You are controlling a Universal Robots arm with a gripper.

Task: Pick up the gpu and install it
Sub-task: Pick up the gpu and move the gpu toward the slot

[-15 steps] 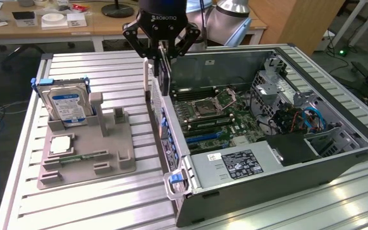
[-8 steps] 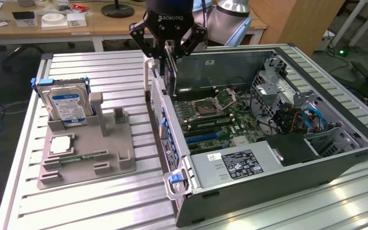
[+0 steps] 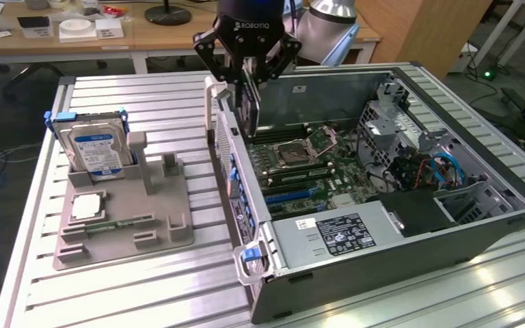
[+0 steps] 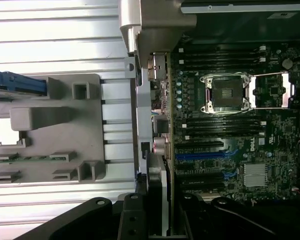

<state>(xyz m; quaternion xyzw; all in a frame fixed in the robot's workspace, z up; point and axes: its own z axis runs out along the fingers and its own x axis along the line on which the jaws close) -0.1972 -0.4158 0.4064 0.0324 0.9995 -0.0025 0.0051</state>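
The gpu (image 3: 251, 106), a thin flat rectangular expansion card with a black face and a silvery metal edge, hangs upright on its edge, clamped between the two fingers of the black robot gripper (image 3: 249, 74), which is closed on the card's upper end. In the wrist view the gpu (image 4: 159, 195) runs out from between the dark fingers (image 4: 131, 217) alongside the case's rear wall, with the gripper (image 4: 161, 219) above it. The card is over the left side, in the exterior view, of the open dark-grey metal computer case (image 3: 409, 229), just inside the rear wall and above the edge of the green motherboard (image 3: 313, 171); whether its lower edge touches the board cannot be told. On the board are the square silver processor socket (image 3: 308, 143) and a blue expansion slot (image 3: 290, 193), and nearer the camera sits the grey boxy power supply with a black label (image 3: 335, 234). Well apart, at the exterior view's left, a grey plastic fixture tray (image 3: 153, 198) holds an upright boxy silver hard drive with a blue-white label (image 3: 98, 150) and a narrow green memory stick (image 3: 117, 223) lying flat. Everything rests on a slatted aluminium table (image 3: 153, 287).
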